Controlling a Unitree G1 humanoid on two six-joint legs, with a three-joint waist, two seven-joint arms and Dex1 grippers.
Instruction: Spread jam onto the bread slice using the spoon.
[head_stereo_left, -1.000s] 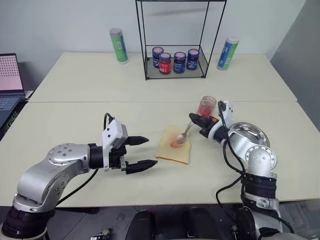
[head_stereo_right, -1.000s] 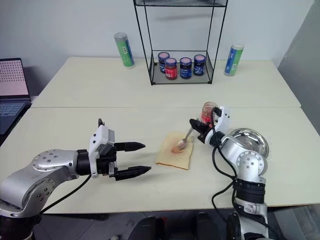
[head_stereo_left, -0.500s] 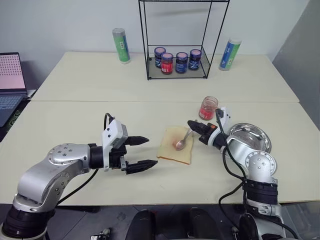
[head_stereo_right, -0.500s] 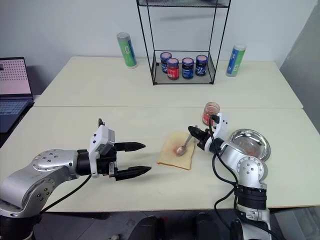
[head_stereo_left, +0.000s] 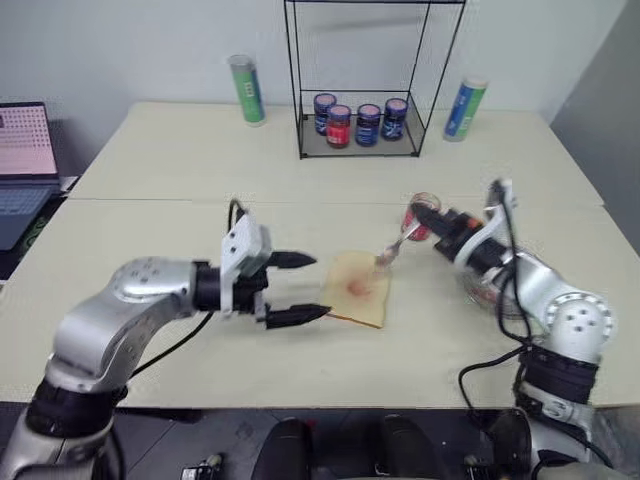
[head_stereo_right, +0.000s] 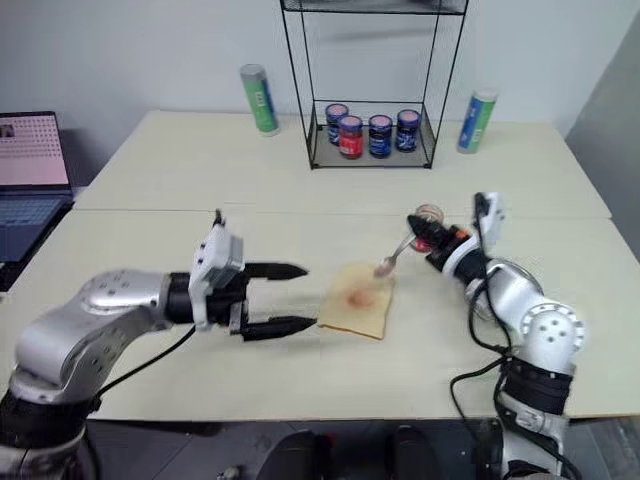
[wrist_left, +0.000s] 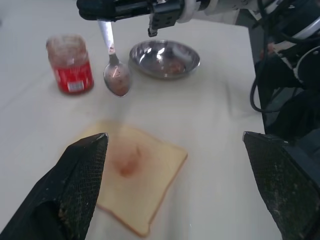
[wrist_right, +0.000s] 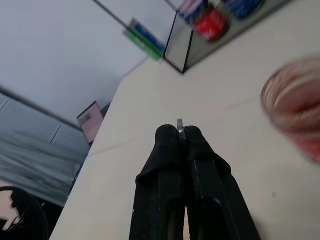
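Your right gripper (head_stereo_left: 424, 222) is clenched on the spoon (head_stereo_left: 392, 250), held above the bread slice (head_stereo_left: 356, 288) near its jam-jar side; your left gripper (head_stereo_left: 305, 288) gapes empty beside the bread's opposite edge. The jam (wrist_left: 70, 65) half-fills its jar beyond the bread.

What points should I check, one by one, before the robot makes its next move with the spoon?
1. Right gripper shut on the spoon handle: ok.
2. Spoon bowl clear of the bread slice, hanging in the air above the table: ok.
3. Jam jar upright and without lid, ready for another scoop: ok.
4. Jam on the bread: only a small red smear near the middle, not spread out: not ok.
5. Left gripper open beside the bread, not touching it: ok.
6. Enough jam on the spoon for spreading: only a thin smear shows; cannot tell.
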